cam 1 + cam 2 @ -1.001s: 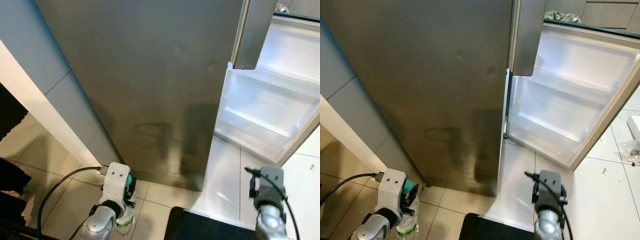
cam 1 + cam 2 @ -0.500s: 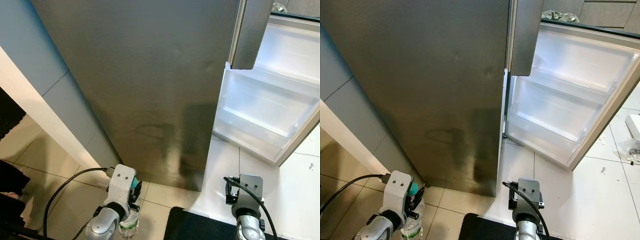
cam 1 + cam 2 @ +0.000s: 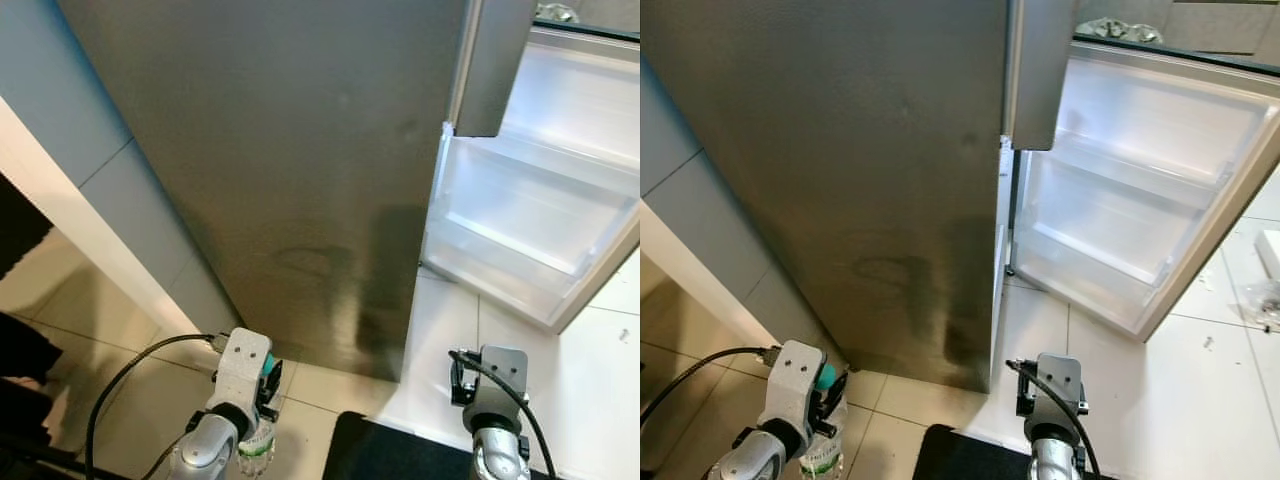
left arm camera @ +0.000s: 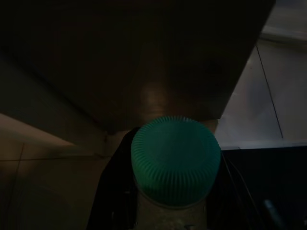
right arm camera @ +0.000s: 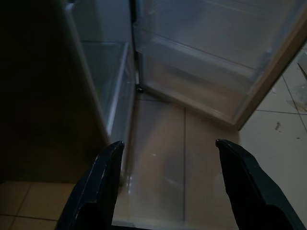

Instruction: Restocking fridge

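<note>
- Carrying stock toward the fridge [image 3: 300,150]: the left gripper [image 3: 825,400], at 7 o'clock in the head views, pinches a clear bottle [image 3: 820,450] with a teal ribbed cap [image 4: 175,160].
- Right gripper [image 5: 168,177], at 5 o'clock: fingers spread wide, holding nothing, aimed at the floor before the open door.
- Open fridge door [image 3: 540,230], at 2 o'clock: white shelves bare.
- Next move, by judgement: advance rightward around the steel side, then raise the bottle to a door shelf.
- Bottle label: green print, unreadable.
</note>
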### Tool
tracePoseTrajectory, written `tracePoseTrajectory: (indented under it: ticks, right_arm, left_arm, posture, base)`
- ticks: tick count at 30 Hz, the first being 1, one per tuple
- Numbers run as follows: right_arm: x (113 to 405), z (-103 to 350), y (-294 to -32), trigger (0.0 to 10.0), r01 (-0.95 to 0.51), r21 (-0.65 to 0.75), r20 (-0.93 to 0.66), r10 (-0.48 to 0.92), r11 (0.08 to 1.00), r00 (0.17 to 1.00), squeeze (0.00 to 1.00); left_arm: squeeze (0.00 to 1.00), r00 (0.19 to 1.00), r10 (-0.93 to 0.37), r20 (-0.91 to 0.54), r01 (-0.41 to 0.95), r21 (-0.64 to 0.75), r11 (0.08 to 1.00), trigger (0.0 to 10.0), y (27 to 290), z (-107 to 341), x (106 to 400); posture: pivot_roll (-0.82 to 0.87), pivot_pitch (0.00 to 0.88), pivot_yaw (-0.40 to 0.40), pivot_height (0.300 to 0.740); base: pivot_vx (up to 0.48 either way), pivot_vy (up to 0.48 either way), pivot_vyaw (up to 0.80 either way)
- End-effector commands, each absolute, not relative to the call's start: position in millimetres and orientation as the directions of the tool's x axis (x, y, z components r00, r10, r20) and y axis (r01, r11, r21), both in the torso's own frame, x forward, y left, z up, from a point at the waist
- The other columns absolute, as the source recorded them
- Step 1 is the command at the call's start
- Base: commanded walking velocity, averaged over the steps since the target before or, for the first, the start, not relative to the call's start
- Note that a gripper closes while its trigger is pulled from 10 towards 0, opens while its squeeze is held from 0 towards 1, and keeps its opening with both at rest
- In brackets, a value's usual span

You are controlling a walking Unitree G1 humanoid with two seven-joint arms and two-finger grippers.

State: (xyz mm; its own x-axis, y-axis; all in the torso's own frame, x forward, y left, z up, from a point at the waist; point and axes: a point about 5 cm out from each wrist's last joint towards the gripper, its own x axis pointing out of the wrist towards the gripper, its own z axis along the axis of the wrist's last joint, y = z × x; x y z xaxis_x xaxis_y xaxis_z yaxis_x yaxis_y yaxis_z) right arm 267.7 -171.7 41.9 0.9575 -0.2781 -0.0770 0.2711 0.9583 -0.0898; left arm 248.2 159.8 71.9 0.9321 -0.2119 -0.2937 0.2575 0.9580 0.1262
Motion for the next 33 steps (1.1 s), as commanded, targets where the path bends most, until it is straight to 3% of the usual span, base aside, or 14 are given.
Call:
tracePoseTrajectory:
  ticks: [1, 33]
  right_arm:
    - [263.3, 38.0, -171.8, 10.0, 0.274, -0.089, -0.099, -0.282, 0.958, 0.954, 0.0]
    - [262.2, 38.5, -173.0, 10.0, 0.274, -0.092, -0.103, -0.283, 0.957, 0.954, 0.0]
  left_arm:
    - [0.0, 0.927, -0.194, -0.321, 0.252, 0.15, 0.956, 10.0, 166.2, 66.7, 245.0]
    - [0.0, 0.927, -0.196, -0.321, 0.252, 0.144, 0.957, 10.0, 167.4, 66.0, 246.2]
  posture:
    - [-0.07, 0.23, 0.11, 0.74]
    - [-0.08, 0.222, 0.112, 0.74]
  base:
    - [0.0, -0.368, 0.0]
    - [0.0, -0.303, 0.0]
